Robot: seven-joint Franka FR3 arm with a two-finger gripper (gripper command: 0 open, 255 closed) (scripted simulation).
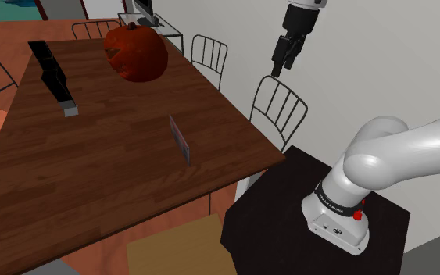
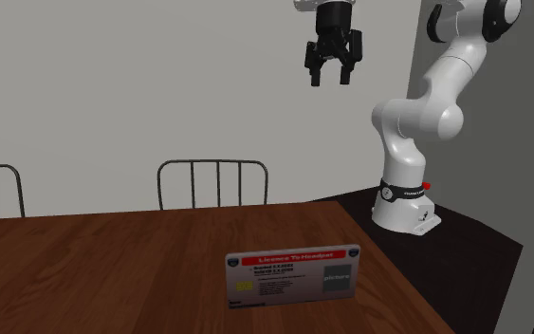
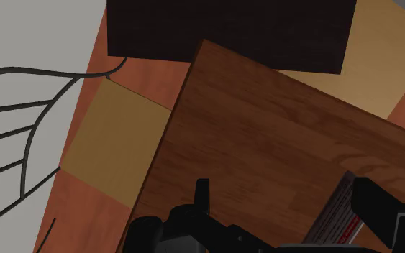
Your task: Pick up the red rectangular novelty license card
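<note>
Gripper [image 2: 331,74] hangs high in the air, pointing down, jaws apart with nothing between them. It is over the table, near its corner, well apart from the target.

Card [image 2: 293,275]: red band along its top, pale printed face. It stands upright on its long edge on the wooden table [image 1: 116,156], near the edge closest to the robot's black stand [image 1: 273,226]. In the wrist view it sits close by the inner side of one finger [image 3: 380,212], not centred in the gap.

Risks, as I judge them:
- The card is thin and balanced on edge. A fingertip touching its face on the way down would likely tip it flat, and a flat card on smooth wood gives the fingers nothing to bite.
- The jaws must straddle the thin dimension. Any twist error in the wrist puts a finger onto the top edge instead of beside it.
- If the jaws close off-centre, one finger arrives first and pushes the card sideways, possibly toward the table edge.
- Slick faces; a pinch taken too near the top edge may slip on the lift.

Surroundings: the table sits beneath the hand; a wire-backed chair is off to the side. A dark red pumpkin [image 1: 136,53] and a long black object [image 1: 54,74] stand well apart from the card, out of the path.
</note>
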